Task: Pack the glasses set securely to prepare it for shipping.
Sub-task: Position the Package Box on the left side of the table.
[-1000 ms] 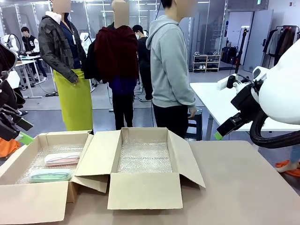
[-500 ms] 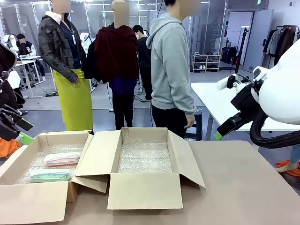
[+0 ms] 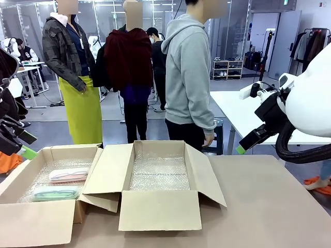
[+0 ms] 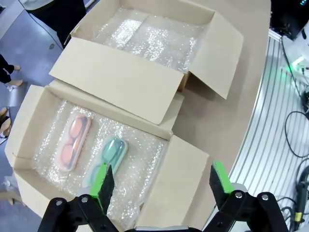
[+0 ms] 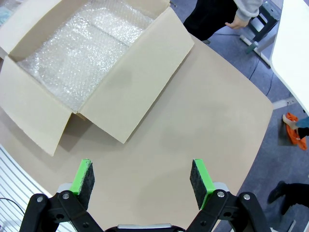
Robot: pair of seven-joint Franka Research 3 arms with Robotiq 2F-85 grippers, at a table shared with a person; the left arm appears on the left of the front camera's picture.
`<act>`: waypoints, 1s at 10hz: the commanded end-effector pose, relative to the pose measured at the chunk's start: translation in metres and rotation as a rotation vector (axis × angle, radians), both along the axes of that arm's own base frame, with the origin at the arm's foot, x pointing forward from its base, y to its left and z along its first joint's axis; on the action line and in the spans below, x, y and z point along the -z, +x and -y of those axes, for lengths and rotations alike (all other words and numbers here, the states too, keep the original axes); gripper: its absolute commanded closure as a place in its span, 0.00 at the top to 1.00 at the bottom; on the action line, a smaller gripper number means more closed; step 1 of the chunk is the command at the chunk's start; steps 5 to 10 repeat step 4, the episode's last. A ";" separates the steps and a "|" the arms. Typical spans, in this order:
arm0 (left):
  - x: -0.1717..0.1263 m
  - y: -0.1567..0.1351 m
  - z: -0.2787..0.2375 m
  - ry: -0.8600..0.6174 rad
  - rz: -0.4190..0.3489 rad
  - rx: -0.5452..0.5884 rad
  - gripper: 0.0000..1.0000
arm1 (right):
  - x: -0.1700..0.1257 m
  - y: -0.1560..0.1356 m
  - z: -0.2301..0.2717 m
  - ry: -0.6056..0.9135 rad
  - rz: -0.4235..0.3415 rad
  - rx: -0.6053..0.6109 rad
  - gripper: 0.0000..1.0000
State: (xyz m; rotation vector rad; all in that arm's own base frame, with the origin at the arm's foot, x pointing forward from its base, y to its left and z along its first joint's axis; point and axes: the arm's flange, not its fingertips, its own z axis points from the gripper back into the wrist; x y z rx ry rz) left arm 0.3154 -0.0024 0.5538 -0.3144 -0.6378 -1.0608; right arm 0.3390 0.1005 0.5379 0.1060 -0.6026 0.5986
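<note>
Lying unlabelled: pink case [image 4: 73,143] beside green case [image 4: 110,155].

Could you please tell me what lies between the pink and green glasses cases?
Bare bubble wrap lining; the pale pink translucent case and pale green one lie apart, per the left wrist view.

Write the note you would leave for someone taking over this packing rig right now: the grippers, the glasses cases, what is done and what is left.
Left gripper: open, empty, above the left box.
Right gripper: open, empty, over bare table beside the middle box.
Pink case and green case: side by side on bubble wrap in the left box, untouched.
Middle box: flaps open, lined with bubble wrap, nothing else inside.
Done: both boxes lined.
Left: probably moving the cases, cushioning them and closing up.
A person stands at the far side.
</note>
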 end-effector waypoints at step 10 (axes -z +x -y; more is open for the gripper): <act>-0.004 -0.001 0.000 0.011 0.003 -0.020 1.00 | 0.001 -0.002 -0.003 -0.003 -0.009 0.025 1.00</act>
